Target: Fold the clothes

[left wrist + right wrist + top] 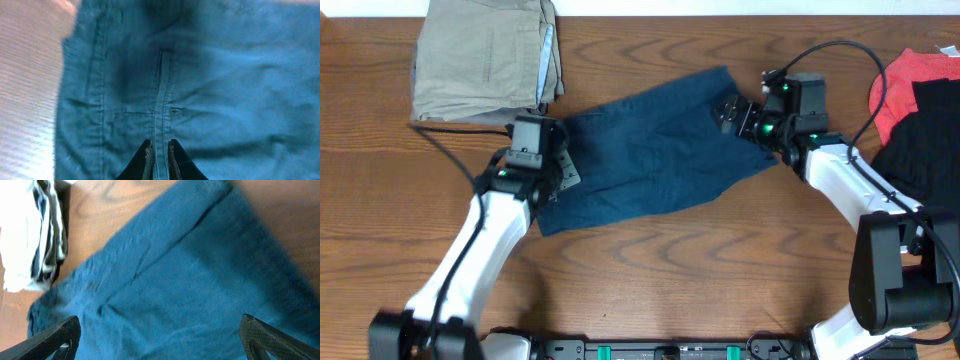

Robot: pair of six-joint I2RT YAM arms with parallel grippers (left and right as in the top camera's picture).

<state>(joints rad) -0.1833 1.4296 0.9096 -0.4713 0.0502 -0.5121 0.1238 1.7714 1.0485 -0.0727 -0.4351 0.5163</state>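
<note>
The left gripper [160, 152] is shut and empty above the centre seam of the dark navy blue denim-like shorts [225, 90], which spread ahead of it. Too thin a pinch may slip once lifted. The right gripper [159, 332] gapes empty over their other end, and one-sided pulling could bunch the cloth.

The overhead view is bright, even and sharp, with soft shadows on the brown wooden table [670, 280]. In the left wrist view the dark navy blue denim-like shorts [240, 75] look soft, with a dark shadow patch near the top. The right wrist view is blurred, and the folded khaki-tan garment [20, 245] is overexposed to white.
</note>
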